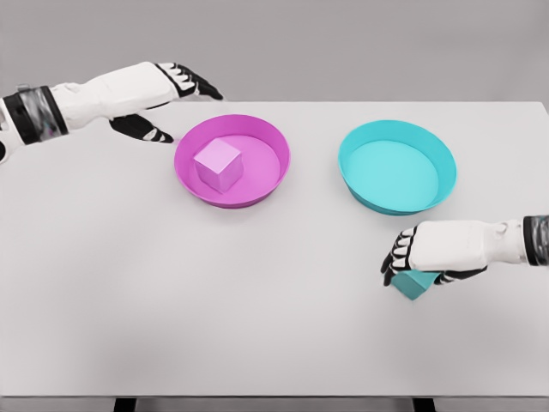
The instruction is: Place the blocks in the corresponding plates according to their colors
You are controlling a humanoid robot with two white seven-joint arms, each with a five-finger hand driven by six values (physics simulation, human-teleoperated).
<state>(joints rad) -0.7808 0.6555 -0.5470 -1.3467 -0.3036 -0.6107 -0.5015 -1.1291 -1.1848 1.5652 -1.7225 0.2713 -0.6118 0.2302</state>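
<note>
Head view, white counter filling most of frame, grey wall behind.

Pink plate upper centre-left. Pink block inside it, sitting left of the plate's middle, resting on the floor of the plate, clear of the rim. Colour match done there.

Teal plate upper centre-right, nothing in it. Well apart from the pink plate, gap of bare counter between them.

Teal block lower right of frame, on or just at the counter surface, below the teal plate and outside it. Only lower part visible, top covered by the hand.

Right hand coming in from right edge, lower right. Fingers curled down over the teal block, gripping it from above; dark fingertips showing on the block's left side. Forearm level, running out to the right edge. Can't tell whether block is lifted or touching the counter, though a faint shadow sits right under it.

Left hand upper left of frame, arm in from left edge. Fingers spread and relaxed, holding nothing. Hovering just left of the pink plate, above its rim line, not touching it. Thumb pointing toward the plate's left edge.
</note>
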